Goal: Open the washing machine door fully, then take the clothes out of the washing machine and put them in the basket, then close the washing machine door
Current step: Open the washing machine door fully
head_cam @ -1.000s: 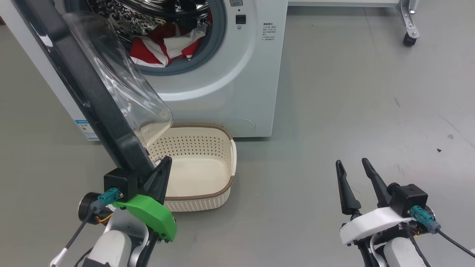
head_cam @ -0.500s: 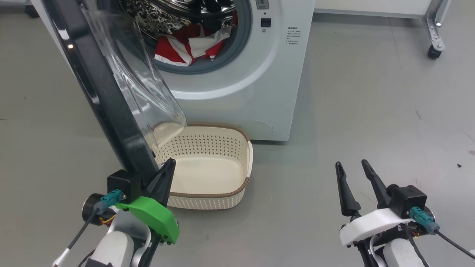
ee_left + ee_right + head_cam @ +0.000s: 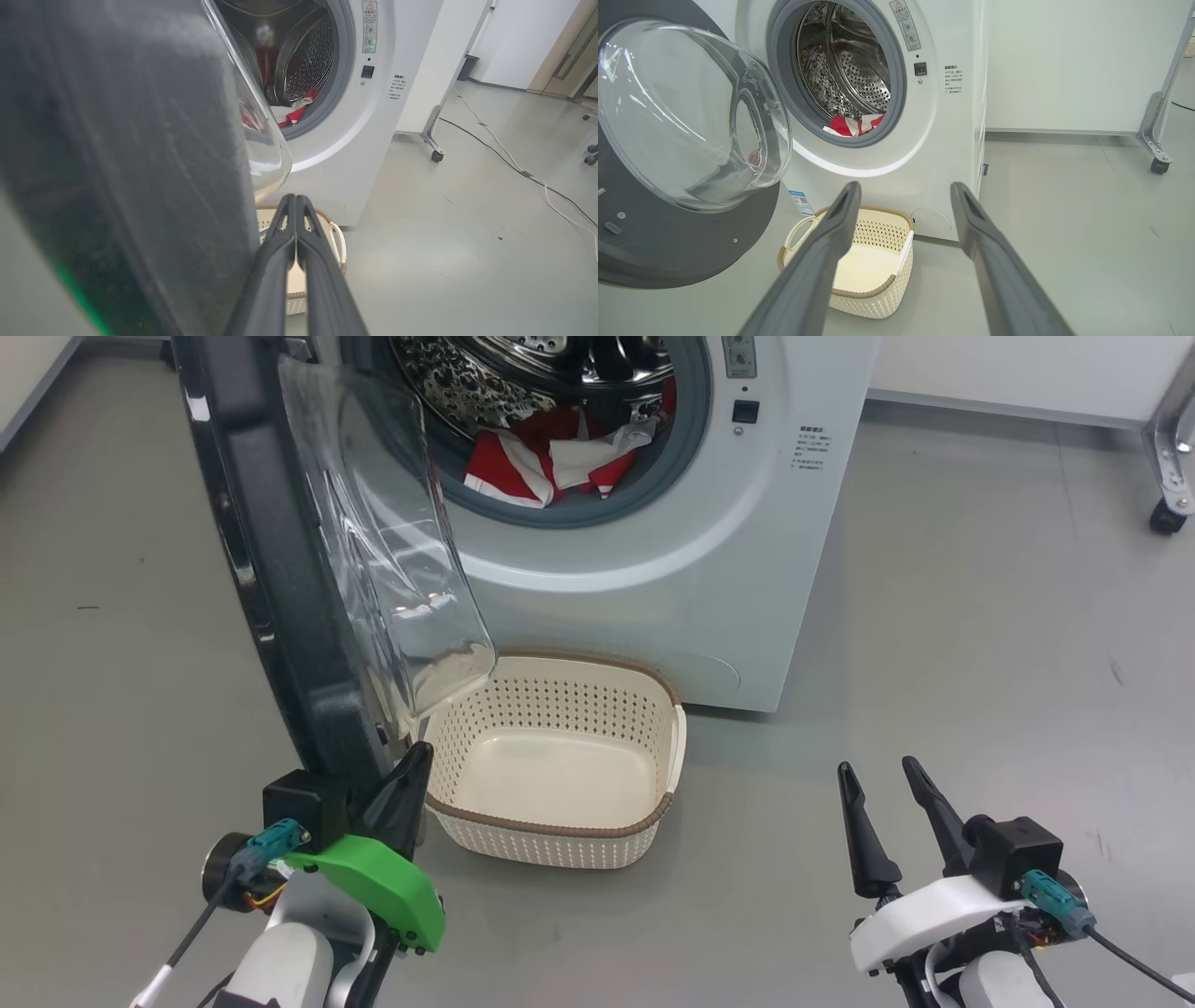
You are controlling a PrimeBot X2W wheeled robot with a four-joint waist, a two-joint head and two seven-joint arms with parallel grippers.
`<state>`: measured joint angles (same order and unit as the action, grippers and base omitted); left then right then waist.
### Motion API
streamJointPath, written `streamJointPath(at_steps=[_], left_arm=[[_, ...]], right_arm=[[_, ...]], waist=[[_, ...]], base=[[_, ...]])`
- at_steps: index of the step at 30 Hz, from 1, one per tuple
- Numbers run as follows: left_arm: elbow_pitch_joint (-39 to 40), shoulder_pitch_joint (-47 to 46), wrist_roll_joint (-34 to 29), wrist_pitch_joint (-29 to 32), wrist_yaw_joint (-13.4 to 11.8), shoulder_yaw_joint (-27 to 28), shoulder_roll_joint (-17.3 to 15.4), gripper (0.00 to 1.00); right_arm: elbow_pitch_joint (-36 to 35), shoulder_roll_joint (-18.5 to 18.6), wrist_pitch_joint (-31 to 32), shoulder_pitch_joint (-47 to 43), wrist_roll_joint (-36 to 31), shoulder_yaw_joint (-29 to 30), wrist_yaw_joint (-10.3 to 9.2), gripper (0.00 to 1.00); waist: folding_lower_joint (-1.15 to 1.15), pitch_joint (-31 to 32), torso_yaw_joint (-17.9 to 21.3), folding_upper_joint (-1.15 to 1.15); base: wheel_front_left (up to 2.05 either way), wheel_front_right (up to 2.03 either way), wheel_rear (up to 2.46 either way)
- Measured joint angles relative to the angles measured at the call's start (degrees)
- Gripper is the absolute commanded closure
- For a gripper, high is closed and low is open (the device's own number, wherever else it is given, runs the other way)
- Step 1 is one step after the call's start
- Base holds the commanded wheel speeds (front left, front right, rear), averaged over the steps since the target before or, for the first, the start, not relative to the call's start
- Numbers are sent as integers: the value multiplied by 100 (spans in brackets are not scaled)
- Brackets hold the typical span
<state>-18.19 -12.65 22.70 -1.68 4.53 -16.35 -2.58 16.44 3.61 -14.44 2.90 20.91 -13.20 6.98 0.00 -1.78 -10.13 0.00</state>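
Smooth grey floor (image 3: pixel 980 663), perforated cream basket (image 3: pixel 560 709).

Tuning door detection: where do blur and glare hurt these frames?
Left wrist view: the round washing machine door with the glossy black rim sits close and smears out of focus; the red clothes beyond look sharper. Head view: small highlights on that rim, reflections across its clear glass bowl. Right wrist view: bright streaks on the bowl.
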Motion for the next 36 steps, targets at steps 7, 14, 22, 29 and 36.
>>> streamJointPath(at_steps=[7, 14, 22, 29, 36], left_arm=[[-22, 7, 7, -23, -21, 68, -4, 100], [14, 9, 51, -43, -73, 183, -40, 100], [52, 9, 143, -102, -148, 416, -85, 100], [82, 9, 287, -168, -224, 593, -157, 100], [158, 8, 396, -264, -289, 835, -188, 100]], right_arm=[[12, -4, 0, -1, 0, -68, 1, 0], [8, -9, 0, -2, -7, -144, 1, 0], [5, -8, 0, 5, -24, -180, 1, 0], [5, -1, 0, 20, -42, -193, 1, 0], [5, 19, 0, 116, -71, -227, 1, 0]], waist=[[0, 79, -246, 0], [0, 37, -424, 0], [0, -199, -552, 0], [0, -365, -630, 0], [0, -538, -693, 0]], base=[[0, 0, 0], [0, 0, 0], [0, 0, 0], [0, 0, 0], [0, 0, 0]])
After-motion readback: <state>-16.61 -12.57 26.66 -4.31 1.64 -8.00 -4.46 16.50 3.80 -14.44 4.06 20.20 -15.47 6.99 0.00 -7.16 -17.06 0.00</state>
